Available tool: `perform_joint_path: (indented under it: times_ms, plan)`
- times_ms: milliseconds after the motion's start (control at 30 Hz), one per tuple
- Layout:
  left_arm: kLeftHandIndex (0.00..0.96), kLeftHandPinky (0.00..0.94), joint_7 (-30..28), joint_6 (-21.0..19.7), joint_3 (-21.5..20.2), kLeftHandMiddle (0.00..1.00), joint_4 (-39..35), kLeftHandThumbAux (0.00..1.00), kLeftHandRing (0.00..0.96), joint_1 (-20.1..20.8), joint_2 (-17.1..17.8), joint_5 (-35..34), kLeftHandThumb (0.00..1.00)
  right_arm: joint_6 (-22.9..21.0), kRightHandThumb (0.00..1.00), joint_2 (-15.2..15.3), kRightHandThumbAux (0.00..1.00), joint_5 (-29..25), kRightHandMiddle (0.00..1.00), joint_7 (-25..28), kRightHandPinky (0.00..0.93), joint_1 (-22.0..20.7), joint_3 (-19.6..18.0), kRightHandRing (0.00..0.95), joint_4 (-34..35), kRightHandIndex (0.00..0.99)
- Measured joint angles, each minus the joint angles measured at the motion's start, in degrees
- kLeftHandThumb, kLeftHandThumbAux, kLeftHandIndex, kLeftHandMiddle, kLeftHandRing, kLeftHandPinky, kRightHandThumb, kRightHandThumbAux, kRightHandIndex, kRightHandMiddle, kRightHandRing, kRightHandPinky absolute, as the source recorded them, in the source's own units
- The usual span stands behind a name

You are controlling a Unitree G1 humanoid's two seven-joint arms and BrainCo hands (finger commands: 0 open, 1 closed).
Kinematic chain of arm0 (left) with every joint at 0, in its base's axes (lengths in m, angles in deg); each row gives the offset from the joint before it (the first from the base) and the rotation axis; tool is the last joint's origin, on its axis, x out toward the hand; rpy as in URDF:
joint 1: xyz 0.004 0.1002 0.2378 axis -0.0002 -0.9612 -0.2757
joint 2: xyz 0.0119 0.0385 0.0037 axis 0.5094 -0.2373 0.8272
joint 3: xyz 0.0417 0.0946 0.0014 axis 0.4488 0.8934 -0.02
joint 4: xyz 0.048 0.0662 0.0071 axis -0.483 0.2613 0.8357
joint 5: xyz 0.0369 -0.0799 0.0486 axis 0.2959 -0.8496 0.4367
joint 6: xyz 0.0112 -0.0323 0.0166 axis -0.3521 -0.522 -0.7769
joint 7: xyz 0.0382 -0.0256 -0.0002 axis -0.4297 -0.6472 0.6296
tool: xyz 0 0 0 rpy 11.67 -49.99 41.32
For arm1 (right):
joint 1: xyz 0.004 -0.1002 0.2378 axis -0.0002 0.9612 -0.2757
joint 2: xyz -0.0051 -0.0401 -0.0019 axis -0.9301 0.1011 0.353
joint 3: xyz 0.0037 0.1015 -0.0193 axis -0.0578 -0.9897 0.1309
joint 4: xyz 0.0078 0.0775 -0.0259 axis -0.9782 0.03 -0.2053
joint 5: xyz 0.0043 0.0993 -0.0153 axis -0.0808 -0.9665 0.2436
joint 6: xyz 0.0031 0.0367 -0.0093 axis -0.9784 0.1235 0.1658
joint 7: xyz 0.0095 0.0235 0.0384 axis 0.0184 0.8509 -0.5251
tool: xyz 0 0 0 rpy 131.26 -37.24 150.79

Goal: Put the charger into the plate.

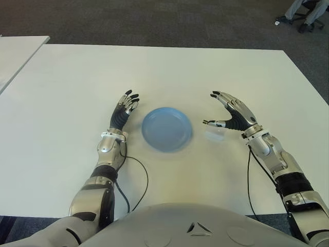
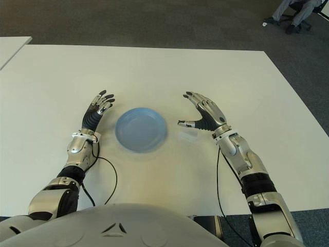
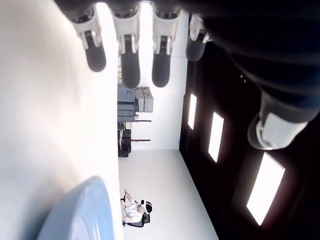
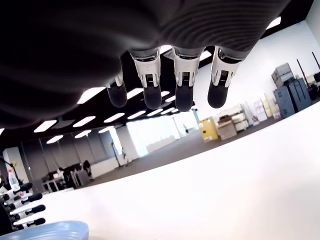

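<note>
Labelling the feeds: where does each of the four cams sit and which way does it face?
Left eye: head, looking down at white table; both arms, round blue plate, small white charger under the open right hand.
Right eye: same scene, slightly offset; open left hand left of plate.
Left wrist: along its fingers, plate edge, room beyond.
Right wrist: along its fingers; plate rim, left hand far off.
All four share the plate.
</note>
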Motion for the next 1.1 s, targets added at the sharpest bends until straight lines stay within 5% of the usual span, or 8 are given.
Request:
perform_joint_path:
  times_ms: [467, 1100]
  plan:
    - [0.011, 0.138, -1.27, -0.24, -0.06, 0.18, 0.0, 0.499, 0.178, 0.05, 0.08, -0.09, 0.0, 0.0, 0.305, 0.82, 0.237, 0.03, 0.0, 0.58, 0.0, 0.33, -0.65, 0.0, 0.26, 0.0]
    - [0.018, 0.157, -1.96, -0.78, -0.15, 0.183, -0.03, 0.505, 0.189, 0.1, 0.11, -1.08, 0.0, -16.43, 0.271, 5.68, 0.134, 5.19, 0.0, 11.44, 0.0, 6.3, -2.09, 0.0, 9.54, 0.0]
